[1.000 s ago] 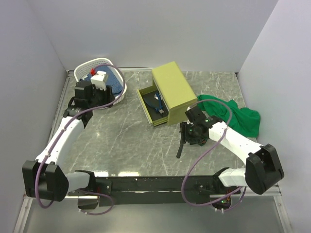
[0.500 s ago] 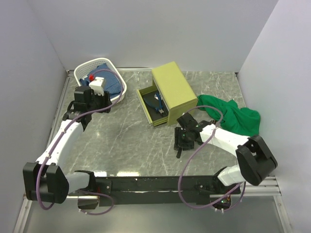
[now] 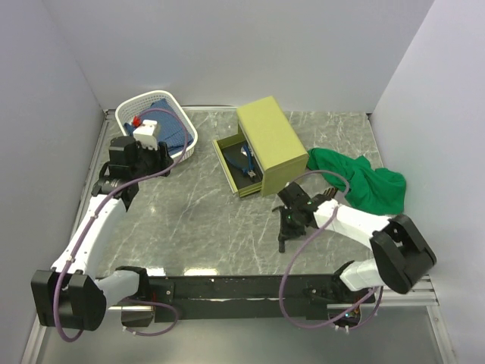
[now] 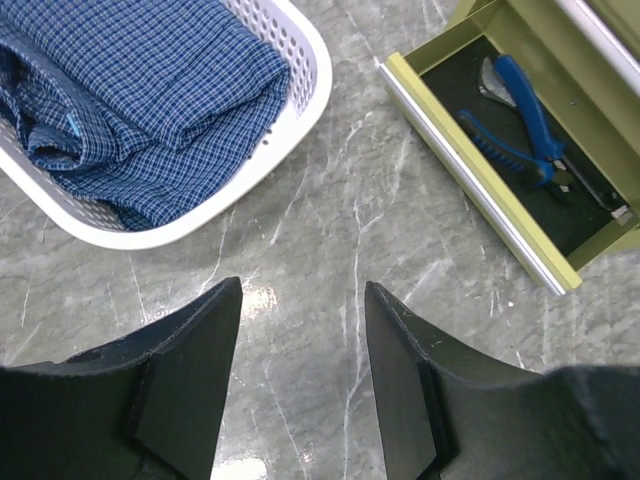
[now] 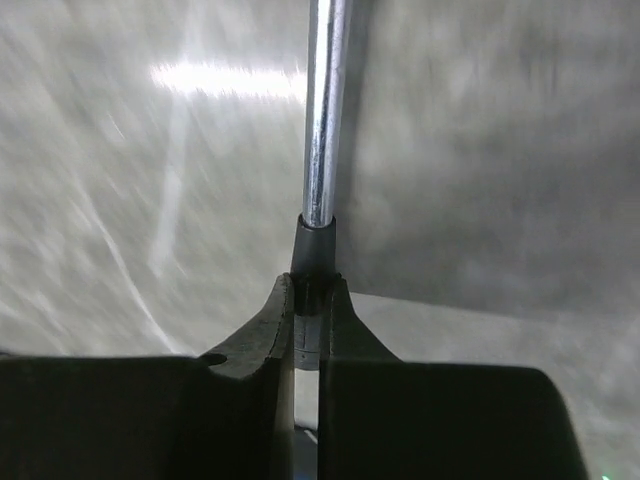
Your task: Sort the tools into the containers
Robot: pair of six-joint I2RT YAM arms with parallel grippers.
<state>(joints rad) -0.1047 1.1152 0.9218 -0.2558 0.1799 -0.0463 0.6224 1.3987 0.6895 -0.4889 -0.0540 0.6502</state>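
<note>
My right gripper (image 3: 290, 220) (image 5: 313, 285) is low over the table in front of the chest, shut on the black handle of the hammer (image 5: 322, 120) (image 3: 282, 243). Its steel shaft runs away from the jaws and its head is partly out of view. The olive-green chest (image 3: 273, 136) has its lower drawer (image 4: 470, 185) pulled out, with blue-handled pliers (image 4: 525, 120) (image 3: 246, 163) inside. The white lattice basket (image 3: 186, 125) (image 4: 310, 80) holds a blue checked cloth (image 4: 130, 80). My left gripper (image 3: 136, 163) (image 4: 303, 290) hovers open and empty beside the basket.
A green cloth (image 3: 364, 182) lies crumpled at the right, behind my right arm. White walls close the table in at the back and on both sides. Grey marble table (image 3: 197, 220) stretches between the basket and the drawer.
My right gripper has dropped toward the table and shut on the hammer's handle. My left gripper has drawn back from the basket toward the near left, still open.
</note>
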